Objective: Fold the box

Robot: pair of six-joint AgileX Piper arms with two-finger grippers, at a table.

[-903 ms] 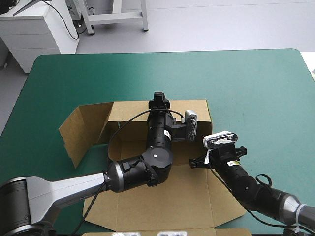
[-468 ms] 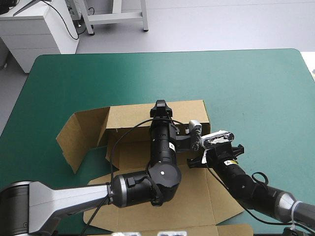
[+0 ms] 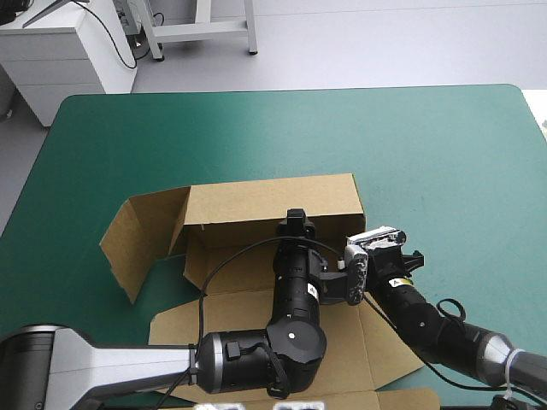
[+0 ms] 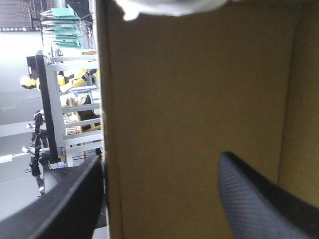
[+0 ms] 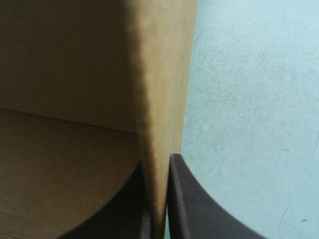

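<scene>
I see the teal-green tabletop (image 3: 427, 137) filling the frame, with the brown box (image 3: 273, 201) (far wall raised) lying lower centre.

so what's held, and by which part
The right pincer is shut on the box, gripping its raised right-hand wall; the left pincer is open.

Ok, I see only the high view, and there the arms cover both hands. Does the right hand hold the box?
Observer: Yes. In the right wrist view the right hand is all but shut on the edge of a raised wall of the box.
Operator: And the left hand?
Observer: The left hand is open. A standing wall passes between its fingers, one inside the box and one outside.
Operator: On which sides of the wall are the right hand's fingers?
Observer: One is on the box's inner side, the other on the side of the teal-green cover.
</scene>
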